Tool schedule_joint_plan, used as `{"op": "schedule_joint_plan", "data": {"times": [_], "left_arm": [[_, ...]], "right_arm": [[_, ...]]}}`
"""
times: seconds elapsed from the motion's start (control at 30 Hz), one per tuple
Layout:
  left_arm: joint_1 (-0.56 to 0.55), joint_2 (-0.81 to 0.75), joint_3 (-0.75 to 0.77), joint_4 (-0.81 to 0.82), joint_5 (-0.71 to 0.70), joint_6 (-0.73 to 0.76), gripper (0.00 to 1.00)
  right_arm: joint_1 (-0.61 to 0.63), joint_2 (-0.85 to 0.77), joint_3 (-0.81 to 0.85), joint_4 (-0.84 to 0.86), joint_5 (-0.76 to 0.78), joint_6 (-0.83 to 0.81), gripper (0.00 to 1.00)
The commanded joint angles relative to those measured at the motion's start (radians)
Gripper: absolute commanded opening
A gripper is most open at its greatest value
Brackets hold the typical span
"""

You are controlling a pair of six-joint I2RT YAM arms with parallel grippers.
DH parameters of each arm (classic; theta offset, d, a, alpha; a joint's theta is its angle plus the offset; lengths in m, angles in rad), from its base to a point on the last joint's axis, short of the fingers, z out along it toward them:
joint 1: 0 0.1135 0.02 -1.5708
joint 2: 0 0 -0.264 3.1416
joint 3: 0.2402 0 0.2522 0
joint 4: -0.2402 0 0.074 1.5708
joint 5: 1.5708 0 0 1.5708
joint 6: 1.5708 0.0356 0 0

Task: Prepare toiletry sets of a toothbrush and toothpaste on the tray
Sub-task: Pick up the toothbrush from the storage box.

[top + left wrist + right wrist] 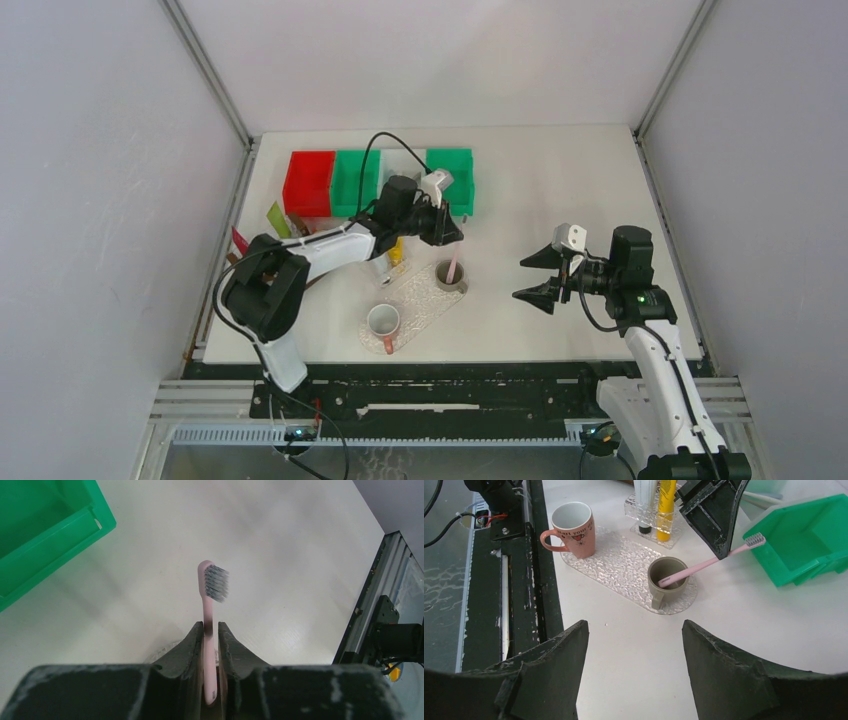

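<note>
At the tray's (619,565) far end, my left gripper (211,630) flanks the pink toothbrush (206,607), whose handle leans in the grey cup (659,594). Clamped or loose, I cannot tell. Next, I judge: release, lift clear. My right gripper (634,627) gapes empty.

Clear textured plastic tray (619,570), glossy pink mug (574,530), matt grey cup (654,592)

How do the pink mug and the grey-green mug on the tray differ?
The pink mug has printed writing and a white inside with nothing showing in it; the grey-green mug is plain and holds a pink toothbrush. They stand at opposite ends of the clear tray. Both are upright, with one handle each.
</note>
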Motion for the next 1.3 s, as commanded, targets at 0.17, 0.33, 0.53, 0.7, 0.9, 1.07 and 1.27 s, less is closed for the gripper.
{"op": "schedule_joint_plan", "data": {"times": [0.17,0.33,0.53,0.7,0.9,1.07,1.27], "left_arm": [[0.007,-0.178,-0.036,-0.016,-0.065,0.050,0.28],[0.008,-0.264,-0.050,-0.051,-0.136,0.087,0.31],[0.045,-0.351,-0.074,-0.073,-0.257,0.122,0.32],[0.108,-0.372,-0.046,-0.117,-0.336,0.141,0.36],[0.182,-0.239,0.176,-0.378,-0.434,0.242,0.38],[0.208,-0.094,0.353,-0.558,-0.481,0.341,0.39],[0.226,0.071,0.577,-0.703,-0.473,0.444,0.43]], "right_arm": [[0.002,-0.008,0.005,0.004,-0.012,-0.016,0.77],[-0.001,-0.008,0.006,0.004,-0.013,-0.016,0.77],[0.000,-0.005,0.005,0.006,-0.012,-0.013,0.77],[0.013,0.002,0.008,0.091,0.020,0.087,0.77],[0.167,0.164,0.245,-0.010,0.307,0.142,0.75],[0.211,0.347,0.406,-0.031,0.456,0.265,0.75],[0.234,0.322,0.305,0.086,0.605,0.355,0.76]]}}
